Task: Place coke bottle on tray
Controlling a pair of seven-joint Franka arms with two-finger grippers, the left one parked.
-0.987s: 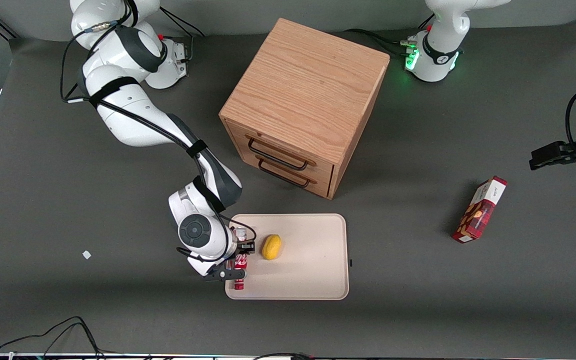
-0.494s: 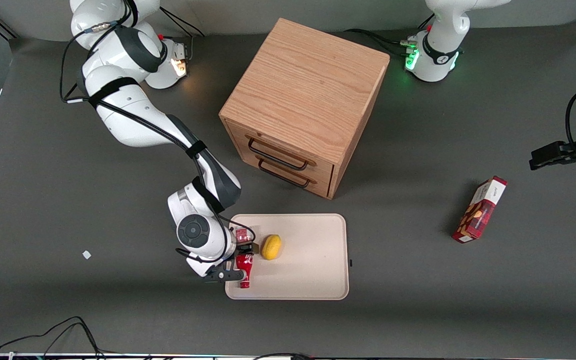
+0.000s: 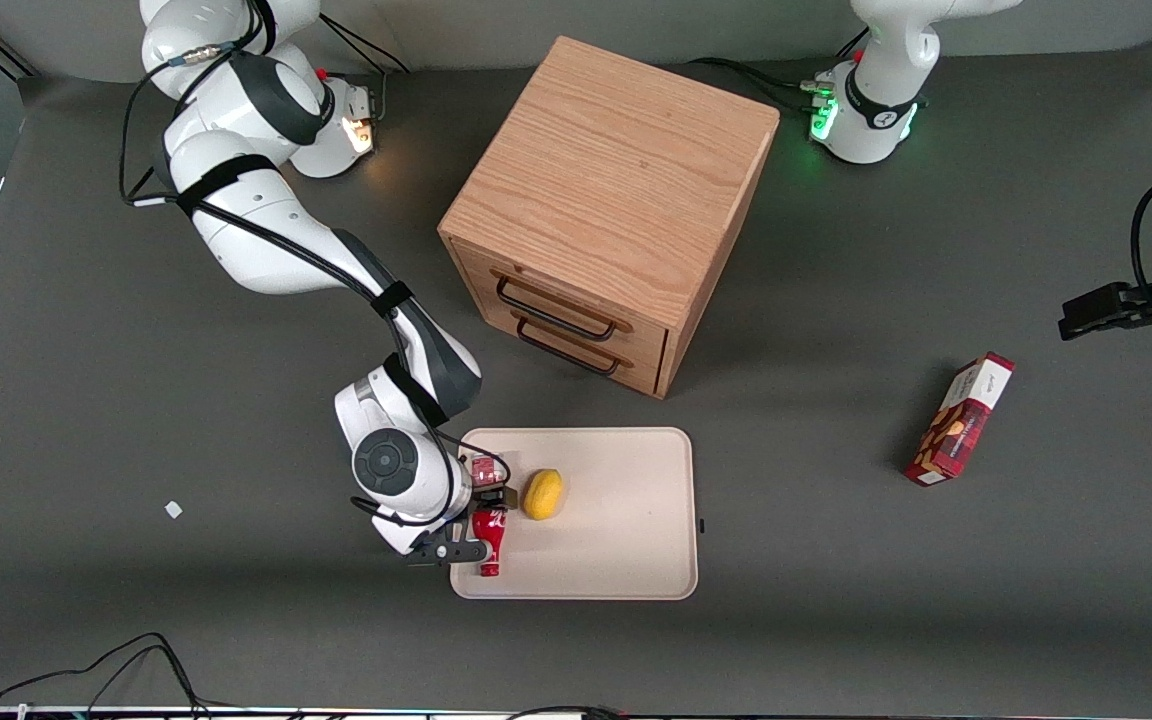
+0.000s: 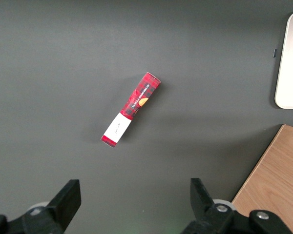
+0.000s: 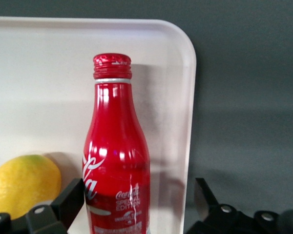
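Observation:
The red coke bottle (image 3: 489, 540) lies on the beige tray (image 3: 616, 540), close to the tray's rim at the working arm's end, its red cap pointing toward the front camera. In the right wrist view the bottle (image 5: 117, 156) rests on the tray (image 5: 39, 73) between my fingers. My right gripper (image 3: 476, 520) is over the bottle's lower body and open (image 5: 136, 192): one finger is close to the bottle's side, the other stands clearly apart from it.
A yellow lemon (image 3: 542, 494) lies on the tray beside the bottle, and it also shows in the right wrist view (image 5: 19, 183). A wooden two-drawer cabinet (image 3: 606, 200) stands farther from the camera. A red snack box (image 3: 959, 418) lies toward the parked arm's end.
The gripper has opened and let go of the bottle. The bottle has shifted slightly toward the lemon and now lies on the tray. The arm has hardly moved since.

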